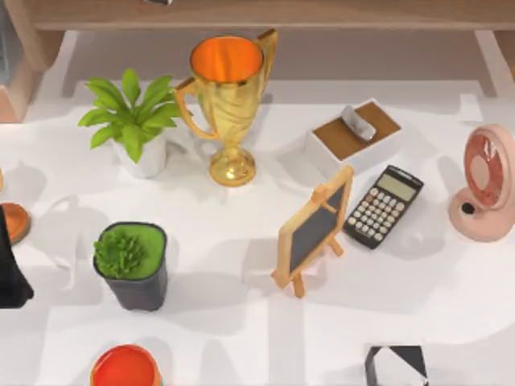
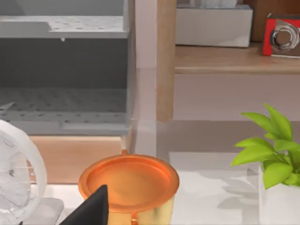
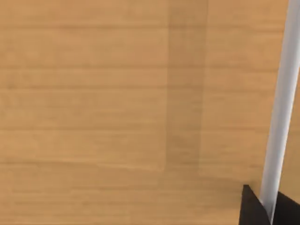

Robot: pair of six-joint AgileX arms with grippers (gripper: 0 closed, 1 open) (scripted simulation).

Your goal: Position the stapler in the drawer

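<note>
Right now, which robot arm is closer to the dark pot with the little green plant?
Left. The left arm sits at the table's left edge beside the dark pot; the right arm is at the bottom right, farther off.

Orange bowl (image 1: 125, 367) cut off below

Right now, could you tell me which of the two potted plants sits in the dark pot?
The short, spiky plant nearer the table's front edge, in the dark grey pot. The leafy plant behind it, left of the gold trophy, stands in a white pot.
</note>
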